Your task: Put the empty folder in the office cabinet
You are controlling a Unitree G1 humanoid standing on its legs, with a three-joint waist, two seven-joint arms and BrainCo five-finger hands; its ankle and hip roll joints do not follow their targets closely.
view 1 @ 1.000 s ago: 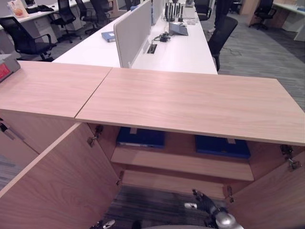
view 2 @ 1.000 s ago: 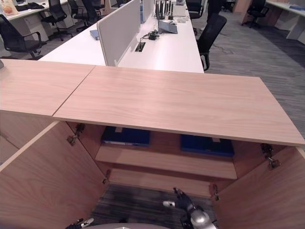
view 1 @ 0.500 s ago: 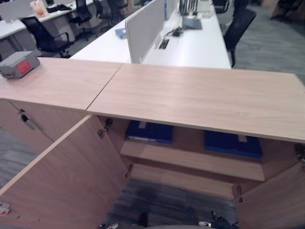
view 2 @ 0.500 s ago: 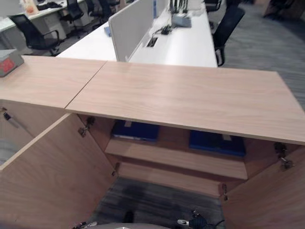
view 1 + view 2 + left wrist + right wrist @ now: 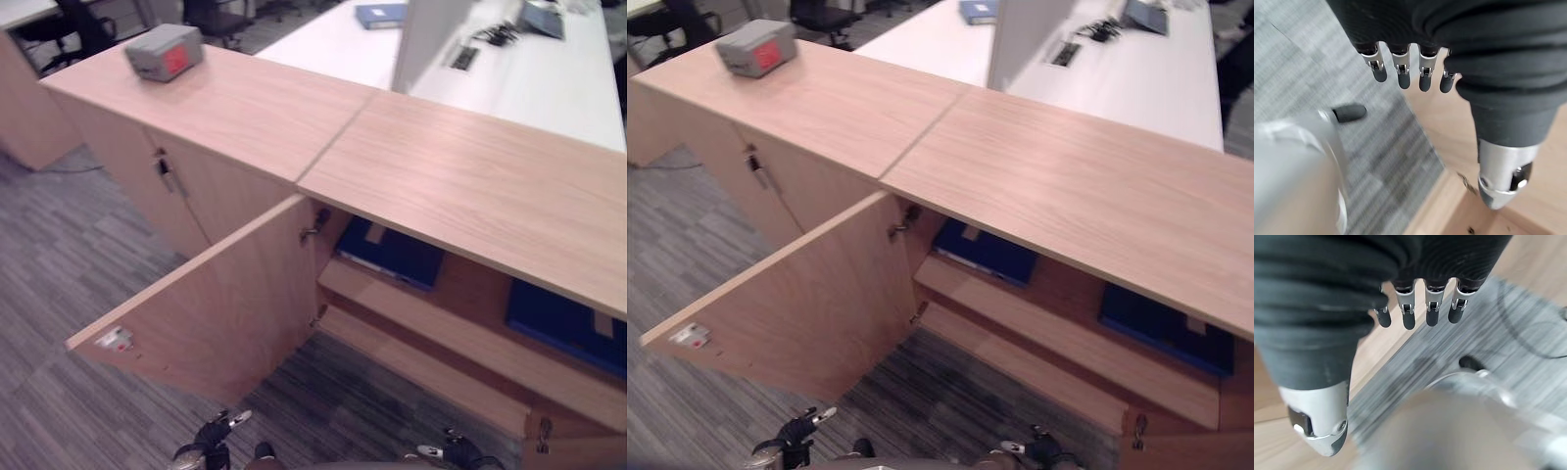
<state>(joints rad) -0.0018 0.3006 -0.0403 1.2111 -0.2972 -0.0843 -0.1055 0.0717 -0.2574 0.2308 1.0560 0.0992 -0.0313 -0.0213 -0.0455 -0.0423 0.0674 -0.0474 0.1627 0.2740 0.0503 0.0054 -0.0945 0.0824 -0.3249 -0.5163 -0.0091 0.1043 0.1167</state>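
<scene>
Progress: looks close to done, I'd say. Two blue folders lie flat on the upper shelf inside the office cabinet [image 5: 460, 186], and both hands are empty.
Left folder: blue folder [image 5: 392, 253] just inside the open left door, lying flat, a pale label at its near edge.
Right folder: second blue folder [image 5: 568, 323] further right on the same shelf; which one is the task's folder I cannot tell.
Left to do: probably just shutting the cabinet door [image 5: 225, 294], which swings wide open over the carpet.
Left hand: left hand [image 5: 1400, 68] hangs low by the floor, fingers straight and apart, holding nothing.
Right hand: right hand [image 5: 1420, 303] likewise low, fingers relaxed and spread, nothing in it.
Materials: pale wood-grain laminate top and doors, metal hinges, grey striped carpet [image 5: 59, 255].
Elsewhere: a small grey box [image 5: 164, 51] with a red patch sits on the neighbouring cabinet top; a white desk [image 5: 549, 73] stands behind.
</scene>
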